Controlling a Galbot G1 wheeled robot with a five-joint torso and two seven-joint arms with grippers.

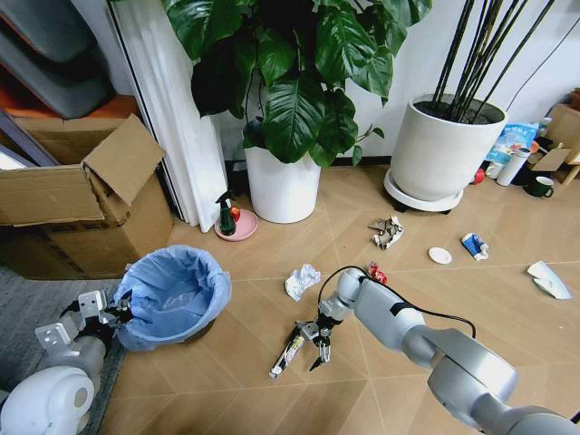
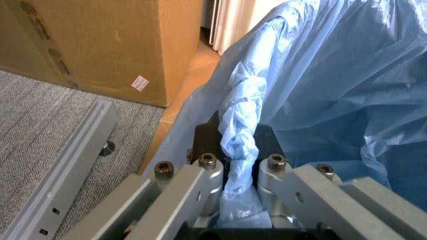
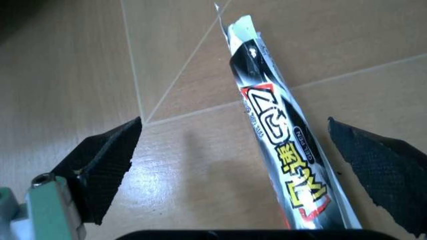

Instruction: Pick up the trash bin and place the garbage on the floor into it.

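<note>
The trash bin, black with a light-blue bag over its rim, sits low on the left beside the carpet. My left gripper is shut on its near rim; the left wrist view shows the gripper pinching the bunched bag and black rim. My right gripper hangs open just above the floor, straddling a long black-and-white pen wrapper. In the right wrist view the wrapper lies between the black pads. More garbage lies around: a white paper wad, a red wrapper, a crumpled wad, a white disc, a blue-white packet and a white scrap.
A cardboard box stands behind the bin. Two big white plant pots line the back wall, and a green spray bottle stands on a pink dish. Grey carpet lies at the left. A dark-green mug sits far right.
</note>
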